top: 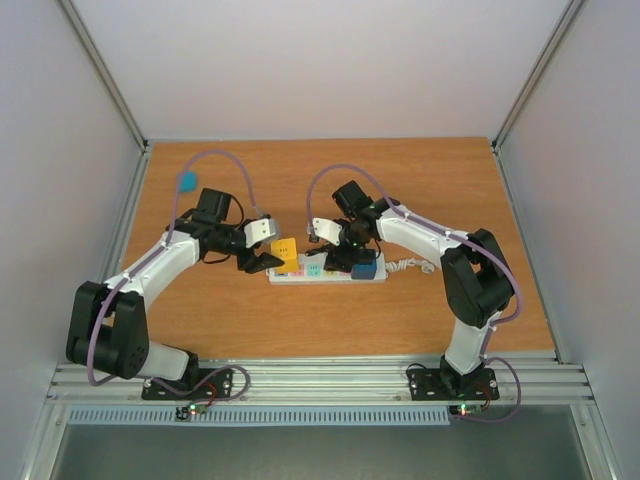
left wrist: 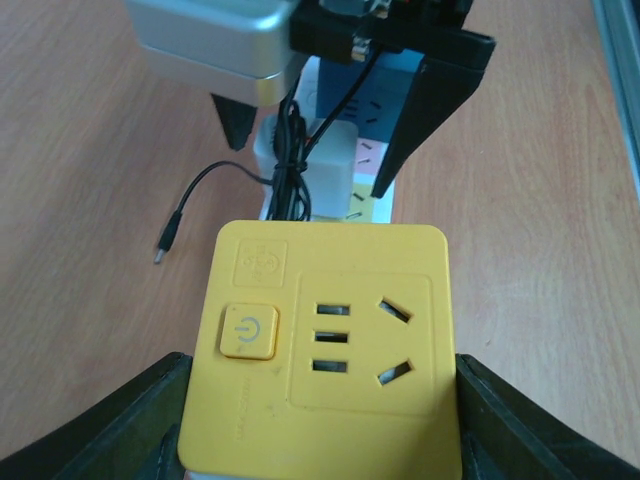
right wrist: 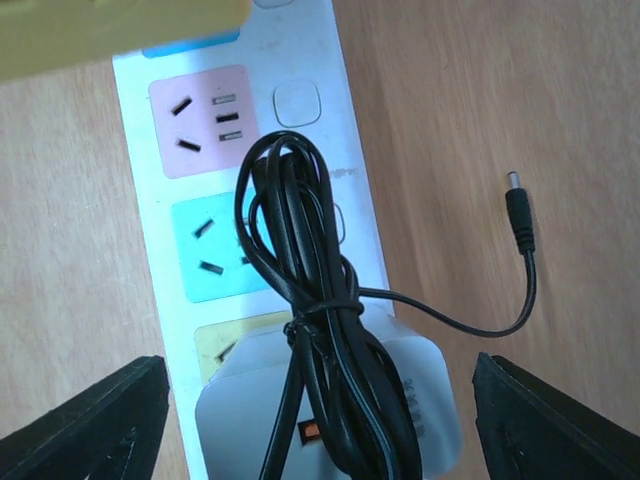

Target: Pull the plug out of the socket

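Observation:
The socket [top: 318,273] is a long white strip lying across the middle of the table, with pink, teal and yellow faces [right wrist: 205,120]. My left gripper [left wrist: 320,425] is shut on a separate yellow cube, one finger pressed against each side. The plug [right wrist: 330,410] is a white adapter seated on a yellow face of the strip, with a bundled black cable [right wrist: 300,260] lying over it. My right gripper [right wrist: 320,425] is open. Its fingers [right wrist: 560,420] stand on either side of the plug with gaps showing. In the left wrist view the plug [left wrist: 335,165] sits between those dark fingers.
The cable's loose barrel tip [right wrist: 518,210] lies on the wood beside the strip. The strip's white cord [top: 412,266] trails to the right. A small teal object [top: 186,181] lies at the back left. Grey walls enclose the table, and a metal rail [top: 320,378] runs along its front.

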Controlling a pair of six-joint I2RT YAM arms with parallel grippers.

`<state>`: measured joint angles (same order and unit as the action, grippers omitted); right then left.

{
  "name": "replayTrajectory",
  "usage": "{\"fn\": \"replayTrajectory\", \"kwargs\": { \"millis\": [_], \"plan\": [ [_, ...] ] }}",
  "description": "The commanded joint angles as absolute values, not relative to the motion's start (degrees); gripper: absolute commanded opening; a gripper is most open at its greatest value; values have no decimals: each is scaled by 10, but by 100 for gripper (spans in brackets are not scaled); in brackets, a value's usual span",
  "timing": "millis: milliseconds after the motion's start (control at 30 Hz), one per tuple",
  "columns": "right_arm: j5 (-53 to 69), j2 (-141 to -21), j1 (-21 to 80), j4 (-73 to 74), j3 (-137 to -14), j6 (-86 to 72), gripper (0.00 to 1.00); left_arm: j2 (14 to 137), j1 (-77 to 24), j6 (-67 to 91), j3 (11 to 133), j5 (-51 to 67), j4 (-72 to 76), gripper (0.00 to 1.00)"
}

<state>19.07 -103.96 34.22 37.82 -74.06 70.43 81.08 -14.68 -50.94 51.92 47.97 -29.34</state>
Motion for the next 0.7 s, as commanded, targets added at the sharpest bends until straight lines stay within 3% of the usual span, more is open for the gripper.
{"fn": "replayTrajectory", "kwargs": {
  "millis": [0,467,667],
  "plan": [
    [202,-1060,342,437,-775,695,86,789,-126,-530,552,472,-312,18],
    [235,-1052,342,469,-869,669,94,800,-54,-584,645,418,-395,19],
    [263,-1006,339,435,-870,626,97,825,-39,-631,702,307,-412,18]
  ]
}}
